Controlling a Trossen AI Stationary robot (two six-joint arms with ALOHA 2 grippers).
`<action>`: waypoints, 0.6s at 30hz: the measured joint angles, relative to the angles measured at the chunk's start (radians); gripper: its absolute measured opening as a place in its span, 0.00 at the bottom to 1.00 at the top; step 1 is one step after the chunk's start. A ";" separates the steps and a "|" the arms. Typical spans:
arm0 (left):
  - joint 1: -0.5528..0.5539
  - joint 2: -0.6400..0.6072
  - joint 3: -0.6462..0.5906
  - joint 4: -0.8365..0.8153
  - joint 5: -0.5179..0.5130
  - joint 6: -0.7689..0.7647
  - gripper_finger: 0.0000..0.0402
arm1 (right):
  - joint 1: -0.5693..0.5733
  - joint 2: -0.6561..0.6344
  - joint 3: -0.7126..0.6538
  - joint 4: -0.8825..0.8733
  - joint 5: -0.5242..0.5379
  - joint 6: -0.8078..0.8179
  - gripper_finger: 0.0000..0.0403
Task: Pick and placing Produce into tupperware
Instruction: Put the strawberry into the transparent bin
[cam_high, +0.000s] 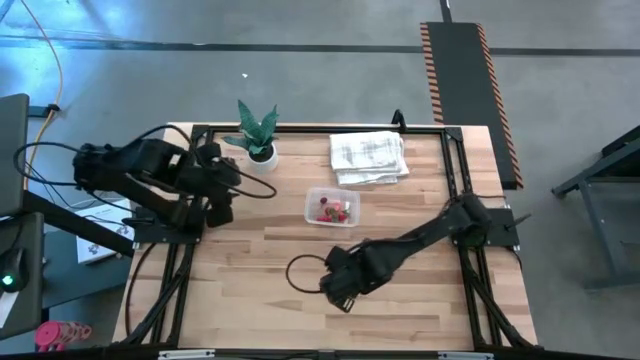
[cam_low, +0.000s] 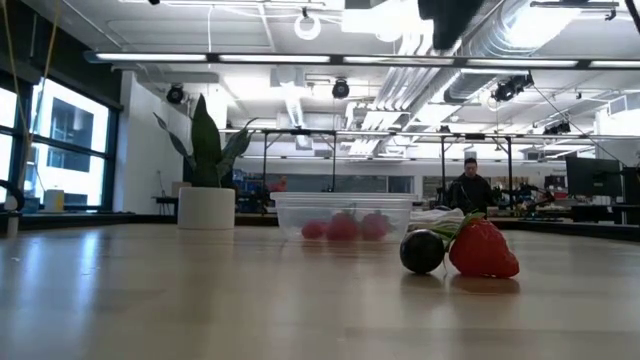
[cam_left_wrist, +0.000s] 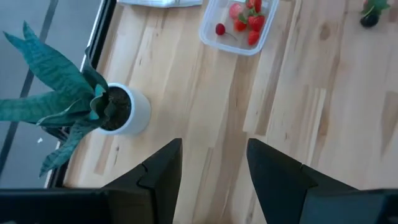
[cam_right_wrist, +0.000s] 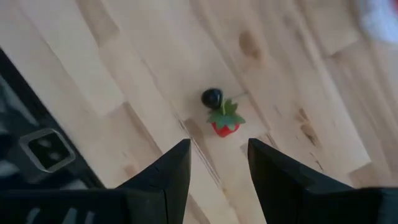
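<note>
Worktop (cam_high: 250, 280): wooden, tupperware (cam_high: 331, 207) mid-worktop with red produce (cam_left_wrist: 247, 22) inside.
Strawberry (cam_right_wrist: 224, 123): loose, touching dark berry (cam_right_wrist: 212, 97), straight ahead of my right jaws (cam_right_wrist: 217, 167), open.
Left jaws (cam_left_wrist: 212, 165): open, waiting near plant (cam_high: 256, 132).

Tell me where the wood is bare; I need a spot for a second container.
Bare patches: between the potted plant and the tupperware, and the near-left stretch in front of the left claw. Crowded: the towel just behind the tupperware, and the near middle, where the open right claw hovers over a strawberry and dark berry.
</note>
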 joint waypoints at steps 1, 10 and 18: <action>0.000 -0.006 0.000 0.001 0.000 -0.003 0.43 | -0.004 0.019 0.000 -0.001 -0.020 -0.021 0.38; 0.000 -0.005 0.000 0.001 0.028 -0.002 0.43 | -0.052 0.140 0.000 0.004 -0.088 -0.180 0.38; 0.000 -0.006 0.000 0.001 0.044 0.000 0.43 | -0.096 0.149 0.000 0.045 -0.089 -0.291 0.38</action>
